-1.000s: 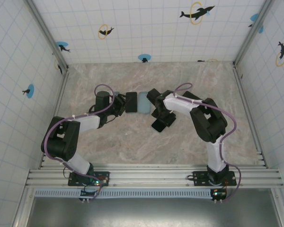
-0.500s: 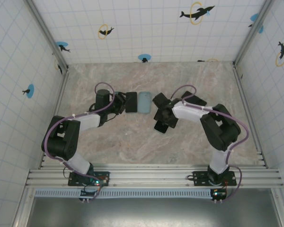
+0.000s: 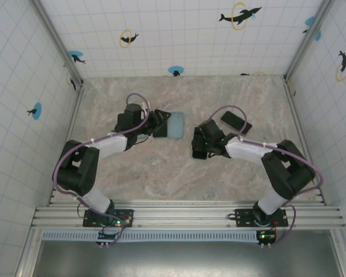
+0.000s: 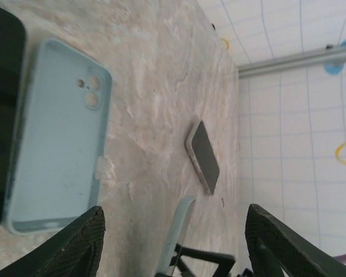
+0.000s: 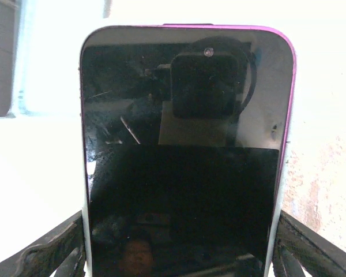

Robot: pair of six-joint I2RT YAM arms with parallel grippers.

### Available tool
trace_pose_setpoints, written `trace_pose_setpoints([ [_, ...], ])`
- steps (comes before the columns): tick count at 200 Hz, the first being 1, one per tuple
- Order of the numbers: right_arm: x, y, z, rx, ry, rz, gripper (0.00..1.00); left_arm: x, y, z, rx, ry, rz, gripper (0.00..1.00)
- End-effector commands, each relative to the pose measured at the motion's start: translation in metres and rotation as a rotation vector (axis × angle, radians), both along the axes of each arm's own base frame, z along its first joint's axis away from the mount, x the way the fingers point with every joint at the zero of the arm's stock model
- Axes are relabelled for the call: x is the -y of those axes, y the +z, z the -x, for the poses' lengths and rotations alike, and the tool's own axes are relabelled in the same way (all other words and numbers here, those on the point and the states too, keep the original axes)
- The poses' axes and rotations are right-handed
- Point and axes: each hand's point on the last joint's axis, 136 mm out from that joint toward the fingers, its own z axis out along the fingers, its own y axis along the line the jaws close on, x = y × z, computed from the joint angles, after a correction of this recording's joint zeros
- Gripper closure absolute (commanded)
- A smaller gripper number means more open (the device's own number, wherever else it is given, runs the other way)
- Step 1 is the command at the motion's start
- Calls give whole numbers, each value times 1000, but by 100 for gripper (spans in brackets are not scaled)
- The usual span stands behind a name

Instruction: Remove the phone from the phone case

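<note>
Our right claw (image 5: 181,248) is clamped on the purple-edged phone (image 5: 184,144), screen facing its wrist cam. Our left claw (image 4: 173,245) stands wide with nothing in it, just beside the light blue phone case (image 4: 60,138), which lies flat on the marble table (image 4: 161,86), well apart from the phone.

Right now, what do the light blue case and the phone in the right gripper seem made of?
Light blue case: probably silicone or soft plastic, matte, with no glare. Phone in the right gripper: glossy glass front, it seems, mirroring the camera, with fine scratches; pink rim unclear.
</note>
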Motion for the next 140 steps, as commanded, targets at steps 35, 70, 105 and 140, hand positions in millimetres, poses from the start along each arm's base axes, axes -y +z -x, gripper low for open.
trace_pose_setpoints([
  [35, -22, 79, -17, 336, 139, -202, 59, 47, 9, 14, 97, -182, -71, 37],
  [70, -22, 95, -15, 385, 167, -216, 60, 84, 25, 14, 158, -291, -121, 43],
  [105, -21, 104, -16, 398, 167, -247, 60, 99, 27, 17, 183, -336, -136, 50],
  [140, -22, 116, -16, 422, 175, -278, 59, 108, 20, 20, 181, -383, -185, 64],
])
